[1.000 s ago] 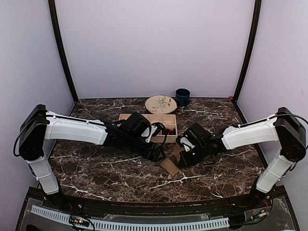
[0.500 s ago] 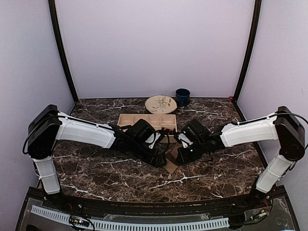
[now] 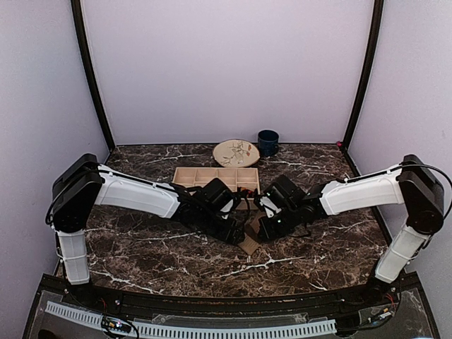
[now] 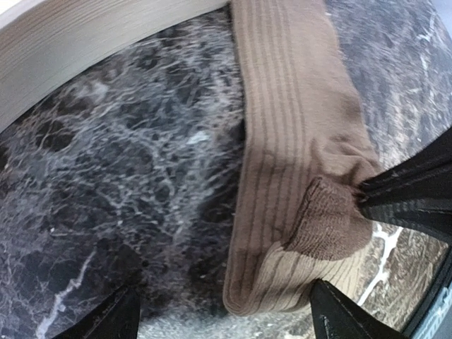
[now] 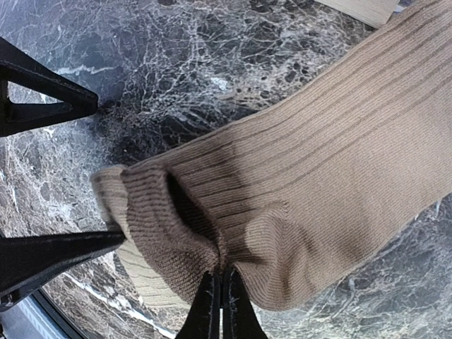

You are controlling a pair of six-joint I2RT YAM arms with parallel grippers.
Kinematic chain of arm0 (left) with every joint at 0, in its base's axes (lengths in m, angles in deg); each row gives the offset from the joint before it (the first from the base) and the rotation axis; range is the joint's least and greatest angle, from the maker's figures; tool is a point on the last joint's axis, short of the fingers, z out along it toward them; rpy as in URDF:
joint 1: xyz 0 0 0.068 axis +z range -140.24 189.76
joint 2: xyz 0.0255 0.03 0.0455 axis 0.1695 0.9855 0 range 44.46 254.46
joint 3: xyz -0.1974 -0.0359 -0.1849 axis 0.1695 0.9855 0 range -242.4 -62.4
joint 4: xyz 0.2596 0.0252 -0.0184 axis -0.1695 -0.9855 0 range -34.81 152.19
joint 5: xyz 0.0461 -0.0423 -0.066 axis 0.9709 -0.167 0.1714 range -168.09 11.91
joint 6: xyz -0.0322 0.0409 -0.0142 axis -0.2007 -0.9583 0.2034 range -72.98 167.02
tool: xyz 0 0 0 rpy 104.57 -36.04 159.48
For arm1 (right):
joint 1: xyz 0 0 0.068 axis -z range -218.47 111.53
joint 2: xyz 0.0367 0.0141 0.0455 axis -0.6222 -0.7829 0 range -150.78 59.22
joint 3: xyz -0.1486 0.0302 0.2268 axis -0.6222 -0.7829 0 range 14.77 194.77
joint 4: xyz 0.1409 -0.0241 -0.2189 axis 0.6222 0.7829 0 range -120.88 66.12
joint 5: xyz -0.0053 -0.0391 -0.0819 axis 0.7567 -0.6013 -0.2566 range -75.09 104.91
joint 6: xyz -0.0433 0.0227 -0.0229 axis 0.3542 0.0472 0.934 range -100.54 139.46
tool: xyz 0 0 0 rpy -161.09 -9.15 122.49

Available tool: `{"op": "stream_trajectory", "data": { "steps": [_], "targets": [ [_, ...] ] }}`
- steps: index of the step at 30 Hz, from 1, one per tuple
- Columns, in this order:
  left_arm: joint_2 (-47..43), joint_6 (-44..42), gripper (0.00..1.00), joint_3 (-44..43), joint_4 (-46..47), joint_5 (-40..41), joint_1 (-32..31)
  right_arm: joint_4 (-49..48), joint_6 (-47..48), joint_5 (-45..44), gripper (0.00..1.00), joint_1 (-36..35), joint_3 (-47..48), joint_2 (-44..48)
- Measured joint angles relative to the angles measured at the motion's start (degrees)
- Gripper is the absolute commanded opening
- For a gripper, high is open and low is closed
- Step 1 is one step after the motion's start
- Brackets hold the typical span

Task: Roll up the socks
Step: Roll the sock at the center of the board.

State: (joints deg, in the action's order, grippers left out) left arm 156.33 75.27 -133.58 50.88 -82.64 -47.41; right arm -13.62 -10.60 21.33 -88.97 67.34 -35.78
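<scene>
sock (image 3: 248,244) on table (image 3: 141,258), before tray (image 3: 201,174)

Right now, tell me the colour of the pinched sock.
Plain tan-brown, ribbed sock; clearest in the right wrist view.

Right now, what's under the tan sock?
Marble table shows all round the sock; its near end is folded over its own fabric, pinched by the right gripper. Anything else beneath is covered.

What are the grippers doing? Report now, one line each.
Left gripper: open, straddling the tan sock's end, gripping nothing.
Right gripper: shut, pinching a fold of the tan sock.
</scene>
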Motion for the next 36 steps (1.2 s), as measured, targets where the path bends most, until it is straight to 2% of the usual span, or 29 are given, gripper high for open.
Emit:
{"op": "stream_trajectory", "data": {
  "steps": [8,16,23,36],
  "targets": [
    [2.75,2.34,0.87,-3.67,-1.97,1.55,0.0,-0.02,0.0,0.0,0.0,0.0,0.35,-1.03],
    [4.42,4.94,0.86,-6.43,-3.85,2.03,0.0,-0.02,0.11,-0.37,0.08,0.0,0.35,-1.03],
    [5.22,7.34,0.85,-7.89,-5.6,2.21,0.0,0.0,0.63,-1.99,0.2,0.0,0.35,-1.03],
    [6.43,10.36,0.82,-10.34,-9.27,2.75,-0.02,-0.2,2.58,-7.61,0.3,0.0,-2.93,4.22]
  ]
}}
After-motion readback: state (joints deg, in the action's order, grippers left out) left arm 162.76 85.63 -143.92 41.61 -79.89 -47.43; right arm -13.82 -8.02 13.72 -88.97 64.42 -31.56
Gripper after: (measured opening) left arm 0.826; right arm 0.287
